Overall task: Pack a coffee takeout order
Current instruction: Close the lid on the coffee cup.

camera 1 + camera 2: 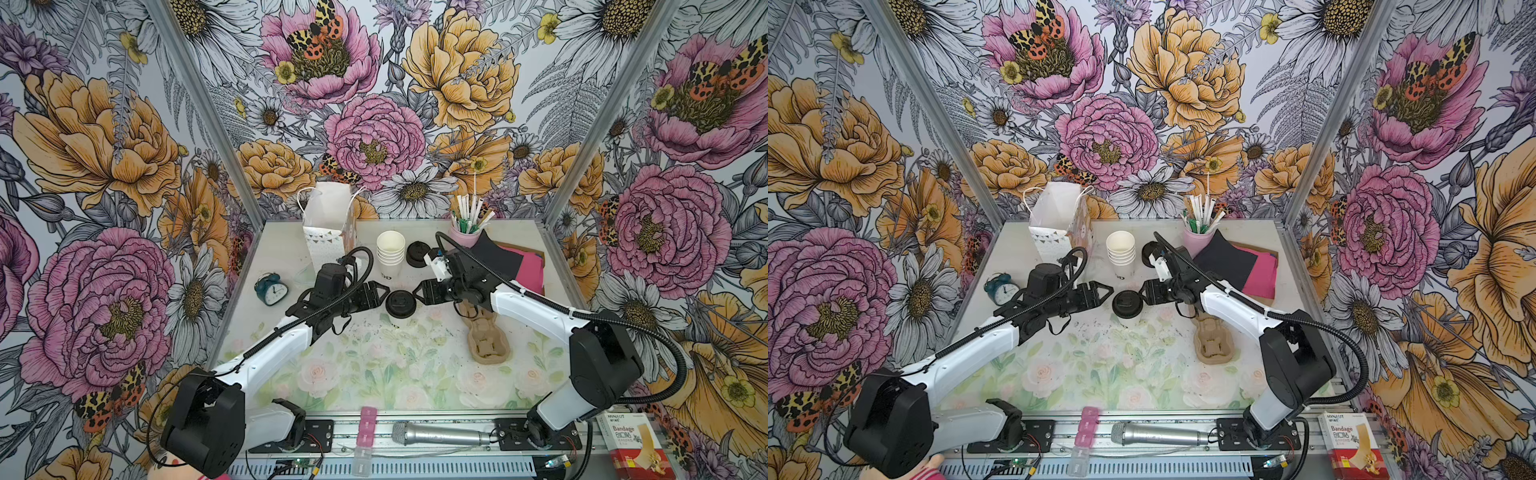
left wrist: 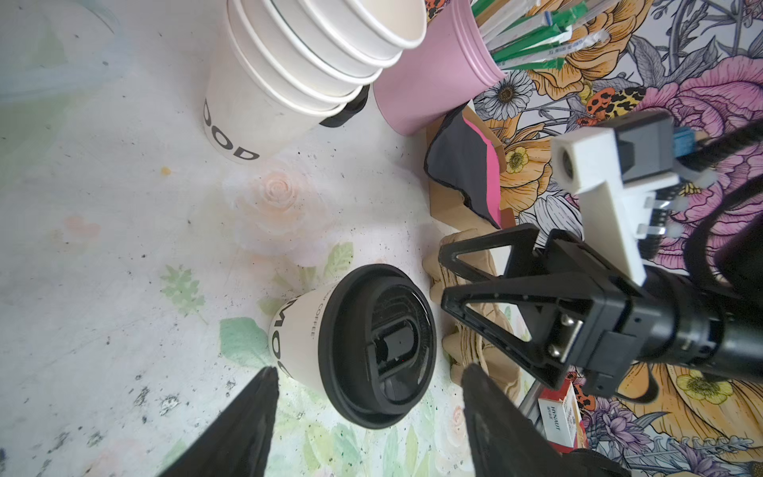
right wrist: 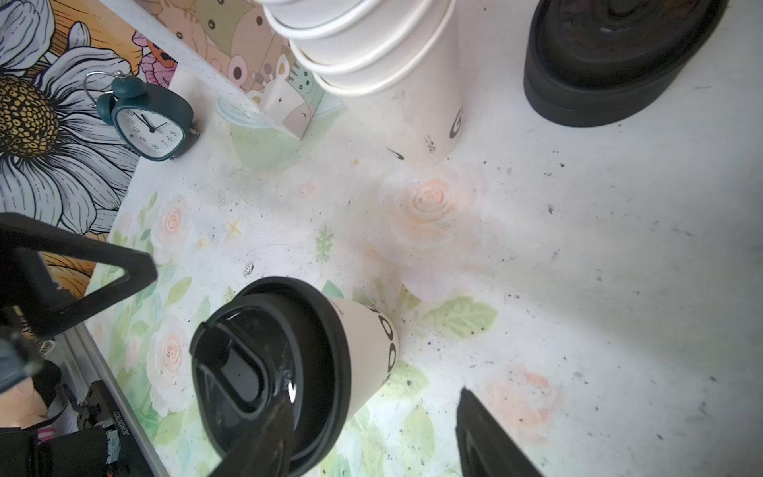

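Observation:
A small white paper cup point(image 1: 400, 321) stands mid-table with a round black domed lid point(image 1: 400, 304) on it, shown in both top views, lid point(image 1: 1127, 304). My left gripper point(image 1: 384, 294) is open just left of the lid. My right gripper point(image 1: 419, 293) is open just right of it. In the left wrist view the cup point(image 2: 297, 330) and lid point(image 2: 380, 347) sit ahead of the spread fingers of the left gripper point(image 2: 369, 369). In the right wrist view one finger point(image 3: 268, 437) of the right gripper point(image 3: 373, 394) overlaps the lid point(image 3: 247, 363); contact cannot be told. The black napkin point(image 1: 496, 253) lies back right.
A stack of white cups point(image 1: 390, 249) and a stack of black lids point(image 1: 417, 253) stand behind the grippers. At the back stand a white paper bag point(image 1: 328, 224) and a pink cup of straws point(image 1: 467, 237). Also here are a pink napkin point(image 1: 532, 270), a cardboard cup carrier point(image 1: 488, 340) and a teal clock point(image 1: 271, 289).

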Available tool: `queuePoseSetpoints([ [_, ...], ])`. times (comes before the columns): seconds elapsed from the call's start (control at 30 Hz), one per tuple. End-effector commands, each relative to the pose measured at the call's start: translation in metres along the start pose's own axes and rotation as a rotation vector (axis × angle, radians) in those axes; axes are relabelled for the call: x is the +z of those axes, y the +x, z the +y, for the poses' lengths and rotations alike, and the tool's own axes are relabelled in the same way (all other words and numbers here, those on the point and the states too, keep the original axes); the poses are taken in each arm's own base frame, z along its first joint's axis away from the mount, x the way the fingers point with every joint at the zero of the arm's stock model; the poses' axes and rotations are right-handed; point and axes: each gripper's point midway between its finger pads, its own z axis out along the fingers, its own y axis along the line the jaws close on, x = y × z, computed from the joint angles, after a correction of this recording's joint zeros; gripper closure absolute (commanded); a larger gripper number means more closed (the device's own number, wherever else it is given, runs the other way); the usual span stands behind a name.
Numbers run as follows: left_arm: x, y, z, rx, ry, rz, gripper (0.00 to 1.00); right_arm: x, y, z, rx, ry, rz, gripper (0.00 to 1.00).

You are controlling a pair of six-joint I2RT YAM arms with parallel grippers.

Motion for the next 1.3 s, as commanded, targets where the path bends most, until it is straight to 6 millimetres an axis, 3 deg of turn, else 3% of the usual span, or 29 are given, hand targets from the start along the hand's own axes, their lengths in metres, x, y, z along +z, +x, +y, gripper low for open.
queuePoseSetpoints([
  [0.0,0.003,-0.004,-0.004,0.030,0.024,0.006,0.28,-0.012,-0.013,0.023,-0.024,-0.029,-0.036,0.32],
  [0.17,0.012,-0.006,-0.001,0.034,0.020,0.023,0.28,0.001,-0.003,0.036,-0.021,-0.045,0.002,0.21],
  [0.33,0.022,-0.004,-0.001,0.023,0.040,0.041,0.28,0.014,0.000,0.039,-0.019,-0.041,0.028,0.21],
  [0.73,0.034,-0.002,0.002,0.030,0.044,0.073,0.29,0.028,0.008,0.030,-0.017,-0.017,0.063,0.30],
  [1.27,0.029,0.003,0.014,0.015,0.018,0.059,0.31,0.049,0.014,0.032,-0.070,-0.120,0.140,0.47],
])
